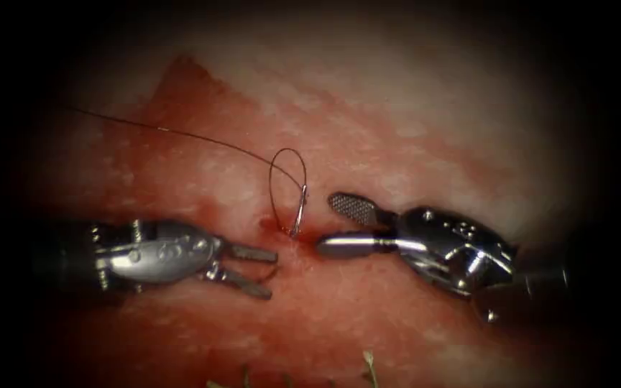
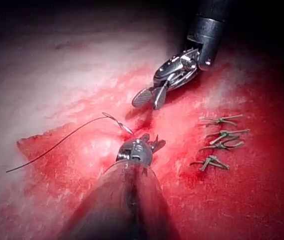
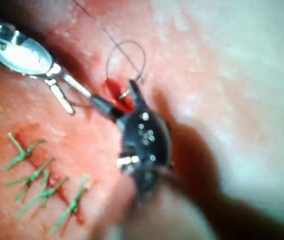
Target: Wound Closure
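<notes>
The curved needle (image 1: 298, 213) stands in the tissue (image 1: 368, 144) at the cut (image 1: 276, 227), with only a short shiny stretch showing. Neither tool holds it. Dark thread (image 1: 181, 133) runs from the far left into a loop (image 1: 287, 167) above the needle. My left tool (image 1: 272, 274) lies left of the cut, jaws open and holding nothing. My right tool (image 1: 327, 224) lies right of the cut, jaws wide open and holding nothing, tips close to the needle. The left wrist view shows the thread (image 2: 57, 145) and the open right tool (image 2: 149, 98). The right wrist view shows the loop (image 3: 127, 60) and the open left tool (image 3: 69, 100).
Several finished stitches with green cut ends (image 2: 221, 141) (image 3: 42, 182) lie along the cut beyond the tools; their tips (image 1: 368, 365) show at the endoscope view's lower edge. Red fluid (image 1: 203, 179) stains the tissue around the wound.
</notes>
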You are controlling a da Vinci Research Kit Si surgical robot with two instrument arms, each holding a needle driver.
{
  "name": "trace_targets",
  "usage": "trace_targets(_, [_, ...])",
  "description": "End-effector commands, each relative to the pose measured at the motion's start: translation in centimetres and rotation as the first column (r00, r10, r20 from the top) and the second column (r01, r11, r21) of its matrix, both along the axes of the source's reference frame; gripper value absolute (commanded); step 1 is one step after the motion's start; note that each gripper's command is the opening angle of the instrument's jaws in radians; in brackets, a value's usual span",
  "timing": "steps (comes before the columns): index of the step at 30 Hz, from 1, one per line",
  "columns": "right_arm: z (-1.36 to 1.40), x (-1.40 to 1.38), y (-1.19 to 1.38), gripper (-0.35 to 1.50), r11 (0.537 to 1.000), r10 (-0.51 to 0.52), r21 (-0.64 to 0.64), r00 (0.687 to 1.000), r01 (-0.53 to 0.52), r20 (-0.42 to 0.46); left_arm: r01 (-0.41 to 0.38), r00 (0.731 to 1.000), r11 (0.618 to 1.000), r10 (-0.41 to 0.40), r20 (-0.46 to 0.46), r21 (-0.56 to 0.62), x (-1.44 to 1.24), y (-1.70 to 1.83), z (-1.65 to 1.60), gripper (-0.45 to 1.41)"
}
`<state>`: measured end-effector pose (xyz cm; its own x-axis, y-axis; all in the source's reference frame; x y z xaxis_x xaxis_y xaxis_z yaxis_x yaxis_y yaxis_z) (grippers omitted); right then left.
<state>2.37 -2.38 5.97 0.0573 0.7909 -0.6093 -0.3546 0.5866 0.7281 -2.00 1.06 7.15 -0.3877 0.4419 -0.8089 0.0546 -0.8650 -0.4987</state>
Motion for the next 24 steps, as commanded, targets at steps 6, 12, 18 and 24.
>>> trace_targets(6, [0.06, 0.03, -0.12, 1.30, 1.000, -0.002, 0.002, 1.000, 0.002, 0.000, 0.005, 0.997, 1.000, -0.006, 0.074, 0.004, -0.09, -0.06, 0.08, 0.05])
trace_targets(12, [0.07, 0.03, -0.14, 1.30, 1.000, -0.002, 0.001, 1.000, 0.002, 0.000, 0.001, 0.994, 1.000, -0.004, 0.108, 0.029, -0.10, -0.03, 0.13, -0.45])
trace_targets(18, [0.07, 0.04, -0.15, 1.30, 1.000, -0.002, 0.001, 1.000, 0.002, 0.000, 0.041, 0.993, 0.957, -0.070, 0.093, 0.288, -0.04, -0.01, 0.17, -0.45])
trace_targets(24, [0.07, 0.05, -0.16, 1.30, 1.000, -0.004, 0.000, 1.000, 0.004, -0.001, 0.064, 0.991, 0.913, -0.104, 0.079, 0.402, -0.02, 0.01, 0.14, -0.45])
